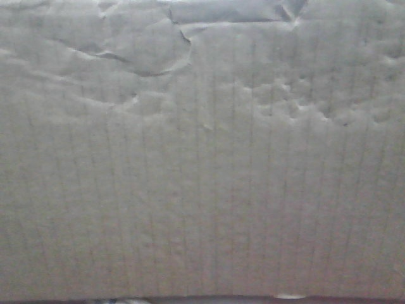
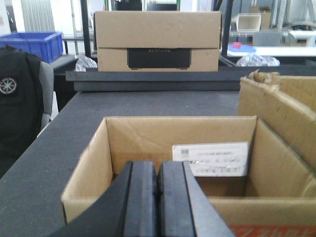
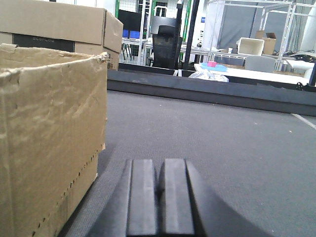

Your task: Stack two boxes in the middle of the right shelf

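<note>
The left gripper [image 2: 158, 200], fingers pressed together and empty, is hovering at the near rim of an open box [image 2: 148, 131]. A torn box [image 2: 279, 111] is standing just right of it — both on the dark grey table [image 2: 64, 148]. The right gripper [image 3: 159, 200], closed likewise, is facing free table on its right side. White desks [image 3: 256, 74] are standing behind.

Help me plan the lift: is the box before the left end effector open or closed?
Open. The left wrist view looks into the cardboard box: inner walls show, with a white label on the far one.
</note>
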